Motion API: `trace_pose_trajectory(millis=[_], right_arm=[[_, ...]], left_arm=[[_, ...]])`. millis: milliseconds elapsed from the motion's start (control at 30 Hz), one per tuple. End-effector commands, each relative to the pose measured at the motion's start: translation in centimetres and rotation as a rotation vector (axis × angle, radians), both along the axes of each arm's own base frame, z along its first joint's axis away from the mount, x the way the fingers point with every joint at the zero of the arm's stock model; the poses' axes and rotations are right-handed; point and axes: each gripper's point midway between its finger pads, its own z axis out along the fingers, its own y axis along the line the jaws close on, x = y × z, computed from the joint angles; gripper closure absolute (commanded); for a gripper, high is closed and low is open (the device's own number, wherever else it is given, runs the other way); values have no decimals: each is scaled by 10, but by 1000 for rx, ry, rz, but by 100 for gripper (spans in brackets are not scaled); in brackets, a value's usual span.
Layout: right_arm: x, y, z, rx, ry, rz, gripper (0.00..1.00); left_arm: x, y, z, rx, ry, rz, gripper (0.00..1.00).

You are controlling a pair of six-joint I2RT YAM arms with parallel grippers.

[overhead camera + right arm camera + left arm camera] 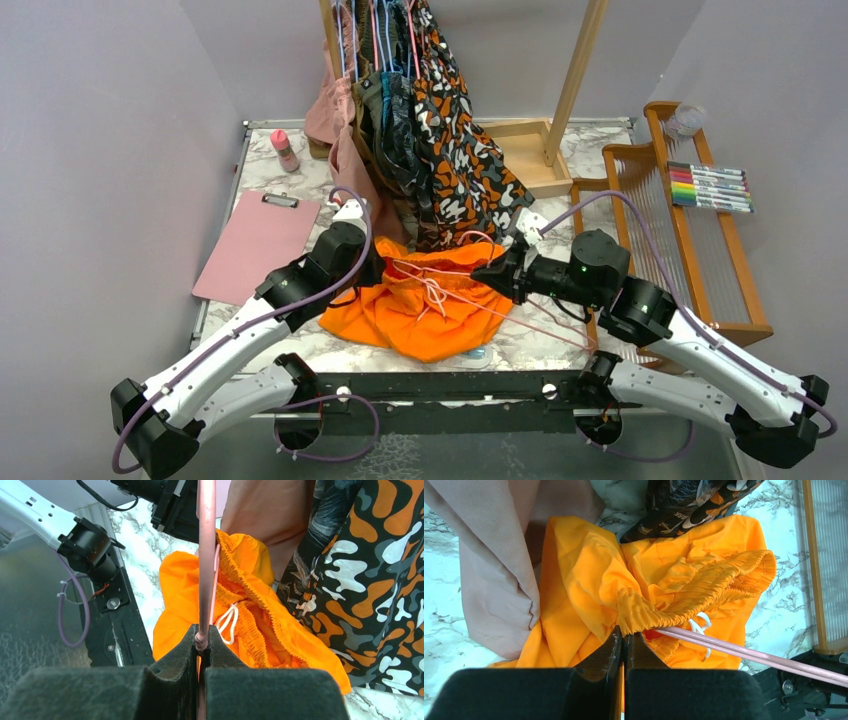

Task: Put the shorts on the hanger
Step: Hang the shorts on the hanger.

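Left gripper (pixel 625 639) is pressed together on the gathered waistband of the shorts (pixel 579 580), with orange cloth caught between its fingers; only its own wrist view shows this. Right gripper (pixel 202 639) pinches the wire of the hanger (pixel 206 555), plain from the right wrist, and the wire runs on beside the waistband. From above, the shorts lie crumpled on the marble table (pixel 258 172) between both grippers, just in front of the hanging blotch-patterned garment (pixel 455 150). A pink clipboard (pixel 255 245) lies to the left.
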Motion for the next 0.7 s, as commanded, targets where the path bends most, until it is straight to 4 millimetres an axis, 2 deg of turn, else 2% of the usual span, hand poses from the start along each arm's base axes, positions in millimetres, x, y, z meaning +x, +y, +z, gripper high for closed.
trace_pose_trajectory(millis=[0, 233, 567, 667], right_arm=[[1, 12, 21, 72, -93, 47, 99], [10, 22, 12, 46, -117, 58, 99], [12, 29, -17, -28, -117, 94, 99], [10, 43, -24, 8, -75, 126, 99]], left_arm=[[-3, -6, 13, -22, -15, -52, 100], [-4, -12, 19, -39, -14, -79, 100], [-6, -22, 49, -110, -49, -113, 100], [-11, -32, 56, -156, -27, -153, 100]])
